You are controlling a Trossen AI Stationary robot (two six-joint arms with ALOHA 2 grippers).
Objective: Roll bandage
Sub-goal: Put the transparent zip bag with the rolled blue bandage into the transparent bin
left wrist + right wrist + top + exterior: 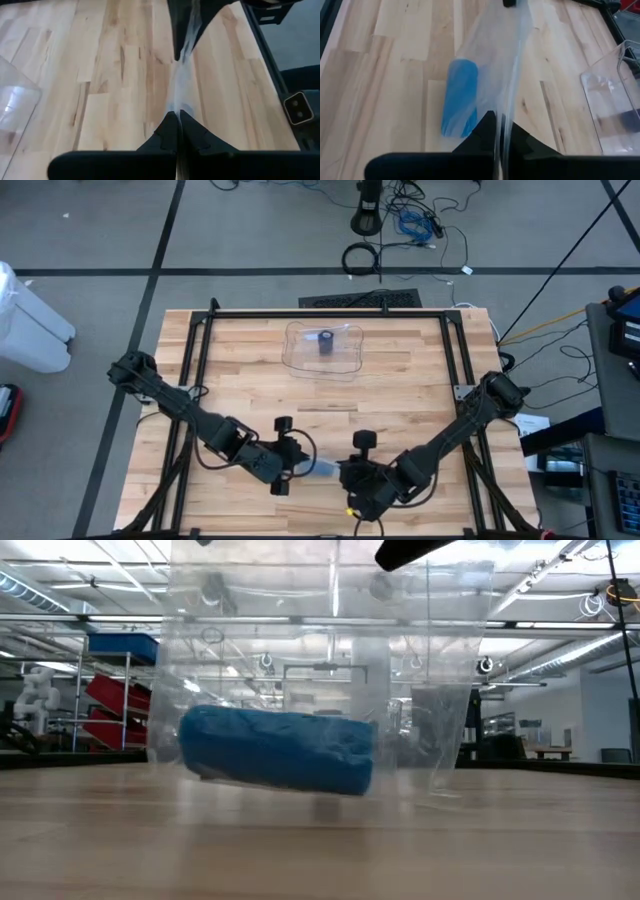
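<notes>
Fingers of both grippers are pinched shut on 1 clear plastic bag (495,55), stretched between the left gripper (290,462) and the right gripper (352,477) near the table's (400,395) front edge. Inside hangs 1 blue bandage roll (277,750), lifted just off the wood. The step looks like holding the bag's mouth; both arms should keep it taut and level so the roll does not slide out. Farther back sits 1 clear tray (324,348) holding 1 dark object (326,342).
</notes>
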